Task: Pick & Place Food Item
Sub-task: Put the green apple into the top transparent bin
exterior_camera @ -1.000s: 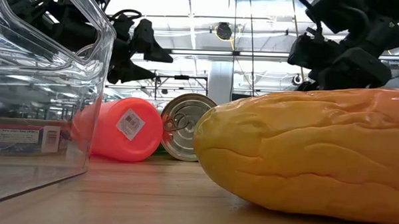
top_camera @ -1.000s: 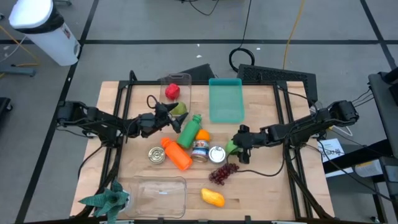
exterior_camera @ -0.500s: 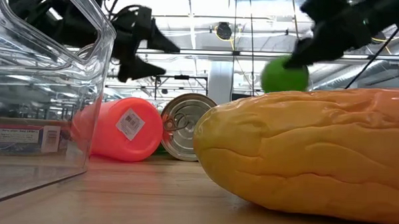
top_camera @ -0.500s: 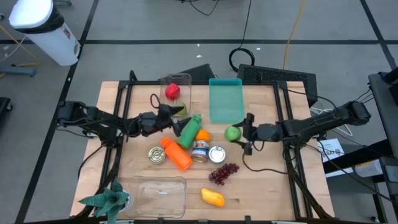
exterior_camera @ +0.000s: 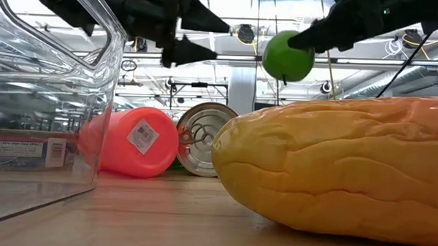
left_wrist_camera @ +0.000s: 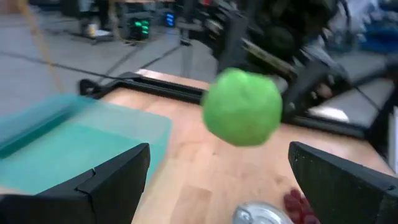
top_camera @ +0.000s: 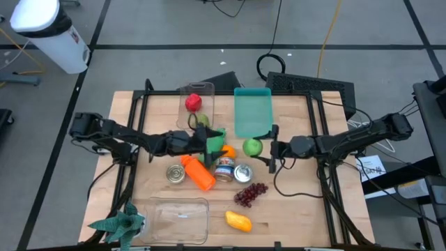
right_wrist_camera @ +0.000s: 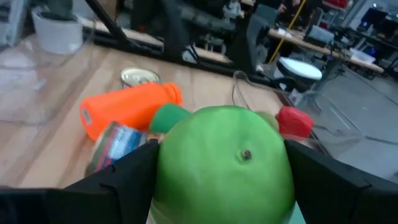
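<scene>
The right gripper [top_camera: 267, 148] holds the green apple [top_camera: 252, 147] tight between its two fingers. The apple hangs in the air, just below the teal tray [top_camera: 252, 111] and a little to the right of the small can with the picture label [top_camera: 224, 169]. The left gripper [top_camera: 209, 141] has its fingers spread wide and holds nothing. It sits over the green bottle [top_camera: 215, 134], on the left side of the teal tray. The orange bottle [top_camera: 198, 173] lies near that small can.
</scene>
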`<state>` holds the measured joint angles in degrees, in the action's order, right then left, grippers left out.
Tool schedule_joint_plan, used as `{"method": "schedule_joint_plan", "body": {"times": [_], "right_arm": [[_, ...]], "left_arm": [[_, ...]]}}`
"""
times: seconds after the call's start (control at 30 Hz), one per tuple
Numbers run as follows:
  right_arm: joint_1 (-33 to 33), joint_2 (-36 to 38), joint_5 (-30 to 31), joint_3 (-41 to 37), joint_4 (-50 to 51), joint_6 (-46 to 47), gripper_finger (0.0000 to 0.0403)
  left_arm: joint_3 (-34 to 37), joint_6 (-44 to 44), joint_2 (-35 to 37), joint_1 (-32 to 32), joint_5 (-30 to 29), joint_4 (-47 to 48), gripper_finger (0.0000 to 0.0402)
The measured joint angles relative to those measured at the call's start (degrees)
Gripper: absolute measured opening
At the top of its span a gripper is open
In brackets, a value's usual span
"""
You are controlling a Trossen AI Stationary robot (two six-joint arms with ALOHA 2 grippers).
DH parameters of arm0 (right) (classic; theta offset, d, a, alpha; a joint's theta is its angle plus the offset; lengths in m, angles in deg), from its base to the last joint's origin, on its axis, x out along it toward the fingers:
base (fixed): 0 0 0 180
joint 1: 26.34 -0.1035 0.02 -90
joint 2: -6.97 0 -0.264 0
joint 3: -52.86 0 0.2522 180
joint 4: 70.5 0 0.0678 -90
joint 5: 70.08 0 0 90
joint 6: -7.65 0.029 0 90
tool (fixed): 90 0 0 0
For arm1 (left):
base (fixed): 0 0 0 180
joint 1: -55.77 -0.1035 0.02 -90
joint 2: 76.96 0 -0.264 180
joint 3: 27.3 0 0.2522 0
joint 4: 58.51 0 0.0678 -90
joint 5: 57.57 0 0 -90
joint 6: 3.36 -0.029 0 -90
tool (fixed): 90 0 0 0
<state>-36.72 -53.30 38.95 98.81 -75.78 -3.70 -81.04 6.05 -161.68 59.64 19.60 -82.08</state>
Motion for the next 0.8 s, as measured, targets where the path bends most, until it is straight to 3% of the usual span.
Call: {"method": "schedule_joint_plan", "body": {"times": [0.23, 0.4, 0.6, 0.8], "right_arm": [[-0.7, 0.0, -5.7, 0.0, -3.7, -0.3, 0.0294], [-0.8, 0.0, -5.8, 0.0, -3.5, 0.2, 0.0294], [-2.0, 0.1, -5.8, 0.0, -3.5, -0.3, 0.0294], [-2.3, 0.0, -7.2, -0.2, -3.7, -0.5, 0.0294]], "left_arm": [[-7.2, -3.8, -7.9, 0.7, 4.4, -0.5, 0.0392], [-13.8, -5.7, -14.2, 0.7, 9.3, -0.5, 0.0392], [-19.2, -6.7, -18.8, 0.8, 6.4, -0.6, 0.0392], [-21.4, -5.9, -21.0, 0.7, 11.1, -0.2, 0.0392]]}}
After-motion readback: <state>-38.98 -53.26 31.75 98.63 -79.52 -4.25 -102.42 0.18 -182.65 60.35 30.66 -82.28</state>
